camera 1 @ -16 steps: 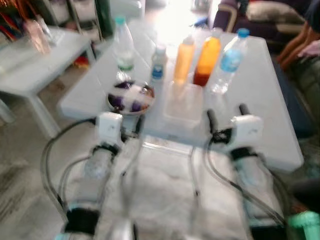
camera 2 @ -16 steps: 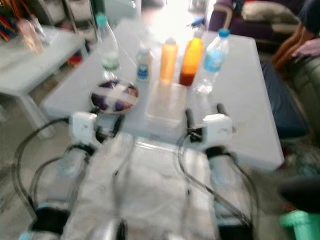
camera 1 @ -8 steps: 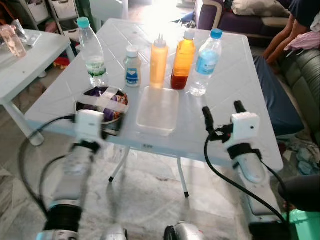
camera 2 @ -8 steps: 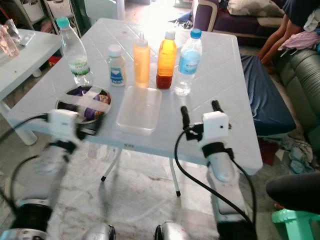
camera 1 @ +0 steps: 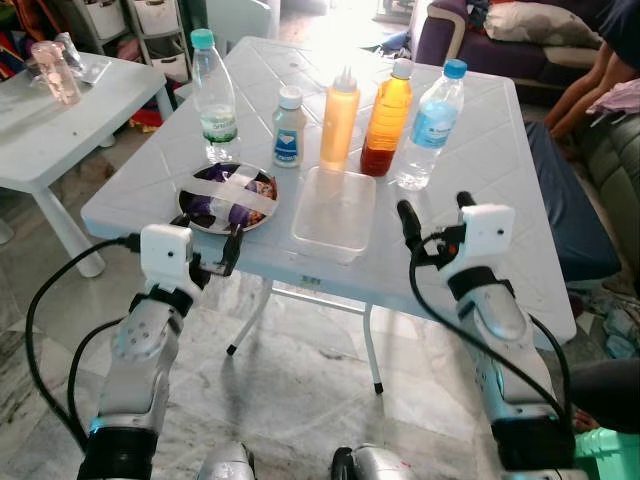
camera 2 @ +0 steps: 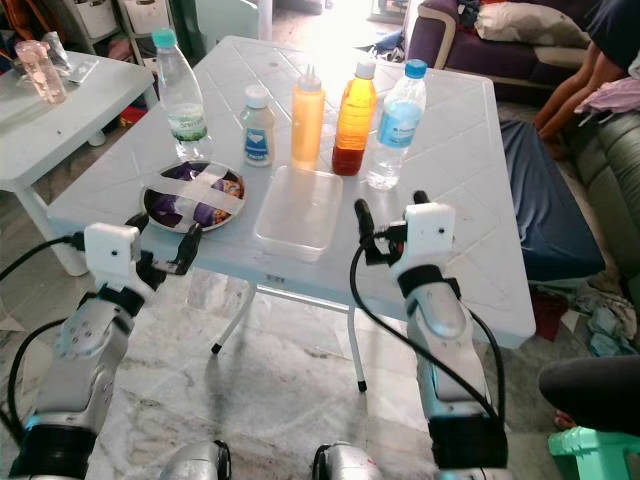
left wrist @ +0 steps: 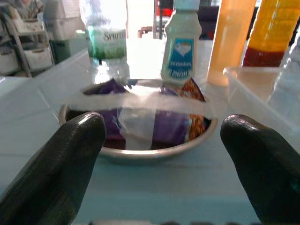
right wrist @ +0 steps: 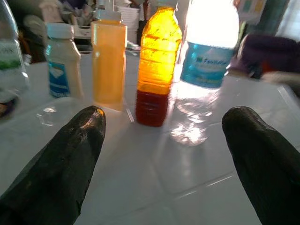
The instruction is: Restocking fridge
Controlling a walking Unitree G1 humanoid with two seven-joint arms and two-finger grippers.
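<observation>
On the white table (camera 1: 480, 150) stand a Sprite bottle (camera 1: 213, 95), a small white bottle (camera 1: 289, 127), an orange squeeze bottle (camera 1: 339, 120), an orange juice bottle (camera 1: 385, 117) and a blue-labelled water bottle (camera 1: 430, 125). In front of them sit a metal bowl (camera 1: 229, 197) of purple packets crossed with tape and a clear plastic container (camera 1: 335, 207). My left gripper (camera 1: 212, 250) is open at the table's front edge, just short of the bowl (left wrist: 140, 126). My right gripper (camera 1: 436, 215) is open over the table, level with the container's right side, facing the juice bottle (right wrist: 157, 65) and water bottle (right wrist: 206, 70).
A second white table (camera 1: 60, 120) with a pink cup (camera 1: 48, 70) stands to the left. A dark blue sofa (camera 1: 560, 200) runs along the right, with a person (camera 1: 600, 70) seated at the back right. A green stool (camera 1: 610, 455) is by my right side. Marble floor lies below.
The camera has moved and the picture has sharpened. Both grippers stay open at the table's front edge. The left arm, blurred half a second ago, is still moving before the bowl.
</observation>
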